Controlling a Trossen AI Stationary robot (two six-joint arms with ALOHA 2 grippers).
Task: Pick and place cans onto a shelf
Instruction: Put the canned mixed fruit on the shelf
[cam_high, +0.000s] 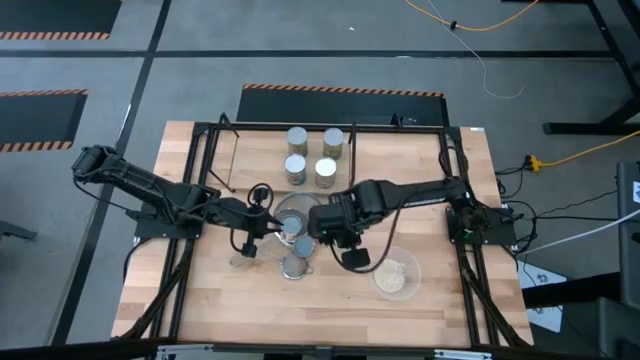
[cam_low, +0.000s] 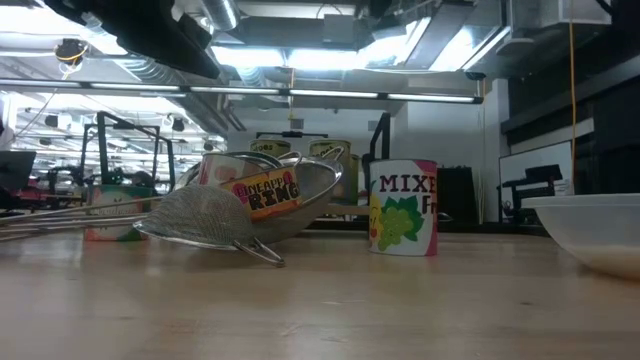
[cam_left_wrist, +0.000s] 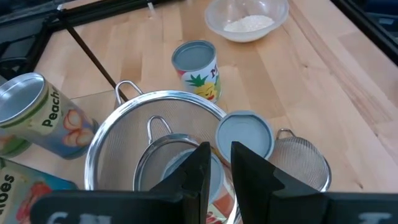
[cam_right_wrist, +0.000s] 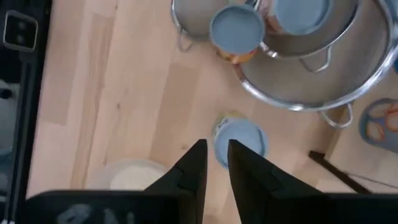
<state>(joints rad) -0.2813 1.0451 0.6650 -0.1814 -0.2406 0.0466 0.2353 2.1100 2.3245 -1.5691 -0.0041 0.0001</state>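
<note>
Low view: upright can (cam_low: 404, 208) label reads "MIXE" above a partial "F", with fruit artwork; tilted can (cam_low: 262, 192) behind the mesh strainer (cam_low: 200, 222) carries a banner reading approx. "INEAPP / RING", first letters cut off. Left wrist view: tilted can (cam_left_wrist: 38, 116) label reads "Peach"; the lettering on the pineapple-printed can (cam_left_wrist: 198, 68) is too partial to read.

Bright overhead ceiling lights (cam_low: 300, 60) glare (low view); right wrist view blurred.
</note>
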